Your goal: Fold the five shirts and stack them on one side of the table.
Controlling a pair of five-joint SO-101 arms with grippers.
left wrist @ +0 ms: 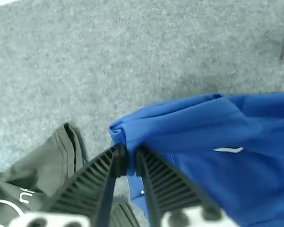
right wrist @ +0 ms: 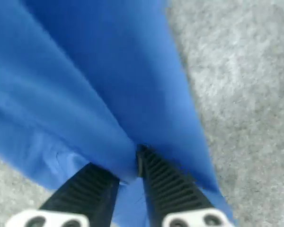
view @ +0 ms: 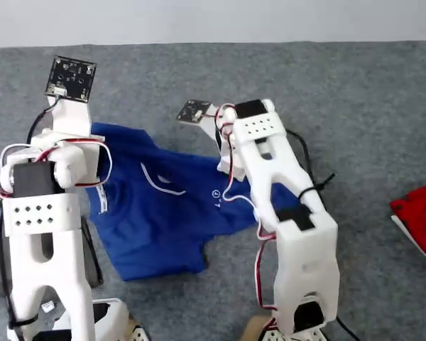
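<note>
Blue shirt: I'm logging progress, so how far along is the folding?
Done: nothing clearly folded. In hand: the left hand and right hand are each shut on an edge of the blue fabric shirt, which lies partly spread. Left: folding it, then the crumpled dark olive shirt beside it and the red fabric garment off to the side.

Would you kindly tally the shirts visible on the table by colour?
blue shirt: 1
red shirt: 1
dark olive shirt: 1
Total: 3
</note>
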